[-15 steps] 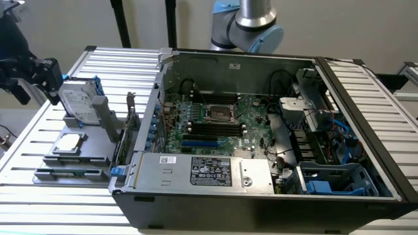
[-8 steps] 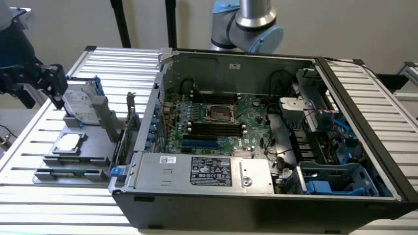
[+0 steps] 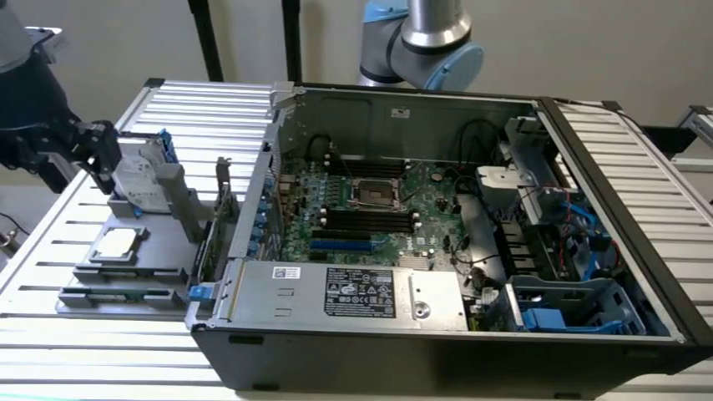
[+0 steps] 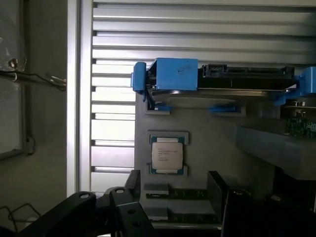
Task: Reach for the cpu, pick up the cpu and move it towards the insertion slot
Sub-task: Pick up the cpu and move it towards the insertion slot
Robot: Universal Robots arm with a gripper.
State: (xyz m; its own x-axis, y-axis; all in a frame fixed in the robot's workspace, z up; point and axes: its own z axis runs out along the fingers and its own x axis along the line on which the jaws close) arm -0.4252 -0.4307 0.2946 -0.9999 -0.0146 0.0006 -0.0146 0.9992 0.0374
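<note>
an open computer case [image 3: 446,351] is being carried by a slatted metal desk [image 3: 67,342]. outside the case, just beside its wall on the exterior view's left, a grey holder [image 3: 162,251] is being supported by the same desk. the cpu [image 3: 117,244] is being held flat in a square recess of that holder, silver top facing up, outside the case and near that same wall. a silver hard drive [image 3: 136,177] with blue rails [image 4: 175,74] is being held on edge in the holder too, likewise outside the case.

inside the case, the insertion slot [image 3: 373,194] is being shown on the green motherboard [image 3: 429,238], about midway between the case walls, with its metal frame surrounding a dark centre. long black memory slots [image 3: 368,221] are being seen just beside it. a silver power supply [image 3: 346,292] is being housed along the case wall nearest the camera.

the arm [image 3: 429,38] is being seen behind the far wall of the case. its dark wrist end [image 3: 28,100] is being held outside the case, above the holder. in the wrist view the jaws are being held apart, nothing is being gripped between them, and the cpu is not being touched.
</note>
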